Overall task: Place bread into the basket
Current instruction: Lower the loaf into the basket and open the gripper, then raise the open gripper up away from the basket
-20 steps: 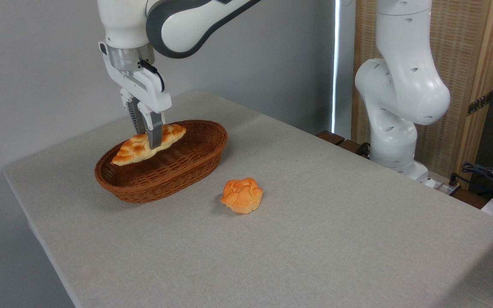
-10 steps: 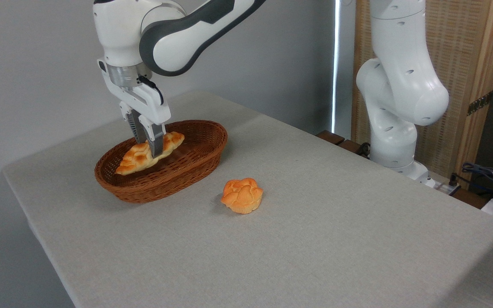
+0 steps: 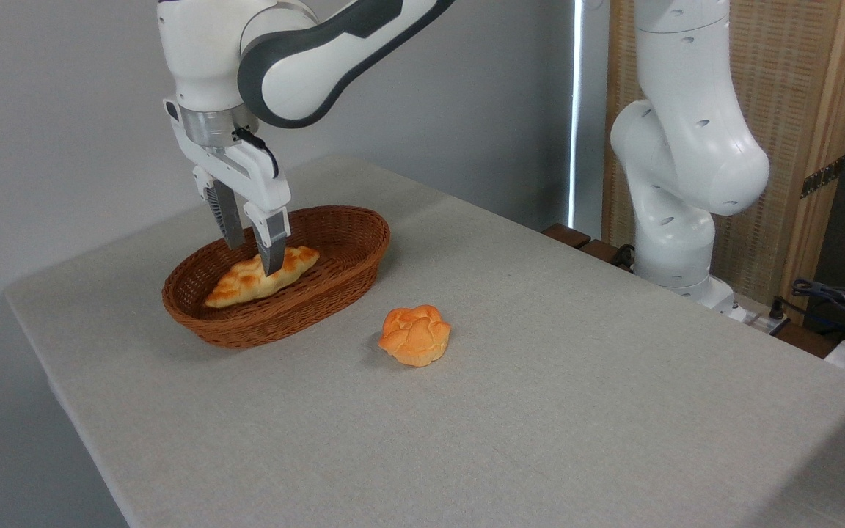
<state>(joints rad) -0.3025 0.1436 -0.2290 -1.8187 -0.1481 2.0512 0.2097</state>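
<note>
Lying lengthwise inside the basket [image 3: 334,275], on its woven floor, with pointed ends toward left and right: the bread [image 3: 261,276]. Hanging just above its middle with fingers spread apart and nothing between them: the gripper [image 3: 252,257], near fingertip overlapping the loaf's top in this view, contact impossible to judge. Sitting alone on the grey table [image 3: 540,411], near the basket's right end but apart from it: a small round orange bun [image 3: 415,336]. Standing behind the table's far right edge: the arm's white base [image 3: 675,183].
</note>
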